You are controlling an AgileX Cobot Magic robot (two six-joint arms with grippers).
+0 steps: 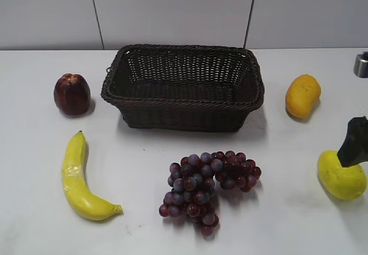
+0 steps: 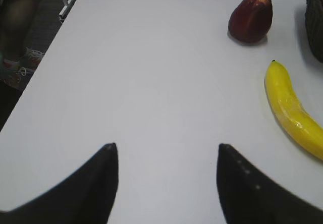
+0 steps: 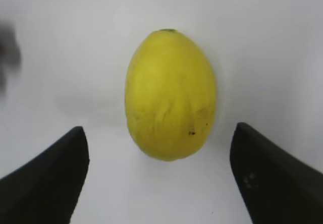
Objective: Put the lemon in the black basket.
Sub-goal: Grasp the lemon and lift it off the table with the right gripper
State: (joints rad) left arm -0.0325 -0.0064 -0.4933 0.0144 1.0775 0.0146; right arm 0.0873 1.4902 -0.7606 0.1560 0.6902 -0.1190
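The lemon (image 1: 341, 176) is a pale yellow oval fruit lying on the white table at the right edge. In the right wrist view the lemon (image 3: 170, 95) lies just ahead of my right gripper (image 3: 159, 133), whose jaws are open wide on either side and not touching it. In the exterior view one dark finger of the right gripper (image 1: 355, 143) shows just above the lemon. The black basket (image 1: 183, 87) stands empty at the back middle. My left gripper (image 2: 166, 151) is open and empty over bare table.
A dark red apple (image 1: 72, 94) and a banana (image 1: 80, 177) lie on the left. A bunch of purple grapes (image 1: 207, 189) lies in front of the basket. An orange mango-like fruit (image 1: 302, 96) lies right of the basket. Part of my right gripper shows at the far right.
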